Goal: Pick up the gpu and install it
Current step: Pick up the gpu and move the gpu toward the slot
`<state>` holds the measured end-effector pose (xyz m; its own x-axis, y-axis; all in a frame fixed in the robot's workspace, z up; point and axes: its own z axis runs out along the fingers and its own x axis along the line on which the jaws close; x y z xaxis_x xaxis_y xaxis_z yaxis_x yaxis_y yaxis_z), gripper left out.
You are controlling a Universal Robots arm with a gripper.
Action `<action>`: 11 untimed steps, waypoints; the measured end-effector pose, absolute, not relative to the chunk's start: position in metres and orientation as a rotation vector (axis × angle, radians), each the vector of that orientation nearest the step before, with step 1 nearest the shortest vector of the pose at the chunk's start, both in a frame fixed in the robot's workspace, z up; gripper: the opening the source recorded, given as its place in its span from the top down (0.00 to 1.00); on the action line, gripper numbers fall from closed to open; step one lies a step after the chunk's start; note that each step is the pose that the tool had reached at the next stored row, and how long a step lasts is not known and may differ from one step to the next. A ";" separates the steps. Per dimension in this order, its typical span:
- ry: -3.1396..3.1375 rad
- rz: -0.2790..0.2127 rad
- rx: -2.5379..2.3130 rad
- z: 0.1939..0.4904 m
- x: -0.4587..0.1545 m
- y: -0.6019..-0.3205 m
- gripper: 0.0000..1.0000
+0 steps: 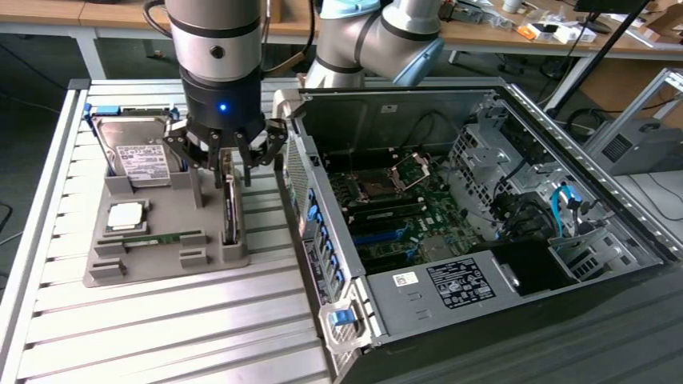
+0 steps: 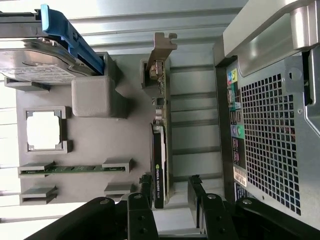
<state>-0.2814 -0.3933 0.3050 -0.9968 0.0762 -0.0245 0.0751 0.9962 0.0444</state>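
Grey plastic makes up the holder (image 1: 149,260) that sits on the metal slat table (image 1: 160,320), at the exterior view's left. The gpu (image 1: 229,220) stands on its thin edge in a slot along the side of the holder nearest the computer case (image 1: 427,120). It is not in the case. In the wrist view the gpu (image 2: 160,140) is a dark card with a black cover on one side and a silver bracket at its far end. The gripper (image 1: 229,178) hangs right over the card, low and close to it. Its fingers (image 2: 145,187) are part open, one on each side of the card, and the gripper (image 2: 170,189) is not squeezing anything. One finger is just beside the black cover, and there is a clear gap between the card and the other finger. A silver hard drive (image 1: 144,156) with a white label leans in the holder (image 2: 95,135) at the far end, with a blue piece beside it. A square chip (image 1: 126,214) lies flat in its own spot, and a thin green memory stick (image 1: 155,238) lies in a long slot near it. The computer case (image 2: 270,125) lies on its side with its big side open. Inside it you can see the green board (image 1: 395,216) and some blue cables (image 1: 565,204).
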 end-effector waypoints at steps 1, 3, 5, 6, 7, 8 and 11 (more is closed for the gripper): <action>3.113 0.068 0.118 0.304 -0.281 -0.393 0.58; 3.112 0.068 0.118 0.302 -0.281 -0.393 0.58; 3.113 0.067 0.118 0.301 -0.281 -0.392 0.58; 3.113 0.067 0.118 0.300 -0.281 -0.392 0.58; 3.112 0.068 0.118 0.300 -0.281 -0.391 0.58; 3.112 0.068 0.118 0.299 -0.281 -0.390 0.58; 3.112 0.068 0.118 0.298 -0.281 -0.388 0.58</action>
